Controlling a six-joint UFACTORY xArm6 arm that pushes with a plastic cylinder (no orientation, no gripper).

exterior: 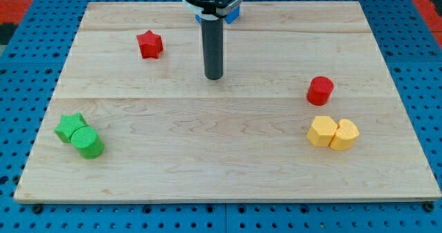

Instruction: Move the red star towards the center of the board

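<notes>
1. Nearest the view's bottom, the green star (68,127) and the green cylinder (88,143) are sitting touching each other at the left edge of the board (228,171), and the yellow heart (321,131) and the yellow hexagon (344,134) are sitting touching each other at the right. All four are lying well apart from the work.

2. A little farther up on the right, the red cylinder (320,90) is standing alone, just above the yellow pair and away from my tip.

3. My tip (214,77) is resting near the board's middle, slightly toward the view's top. There is no hand to open or close here; the rod is touching no block and pushing nothing.

4. Farther up, the red star (149,44) is lying to the view's left of my tip and a little higher, well apart from it, with bare wood between them.

5. This is the relation the move is turning on: the star is sitting up-left of centre, and my tip is standing on the centre side of it, the wrong side for a push.

6. So I am judging that my tip is needing to circle round to the star's far, upper-left side without clipping it, then push down and rightward.
</notes>
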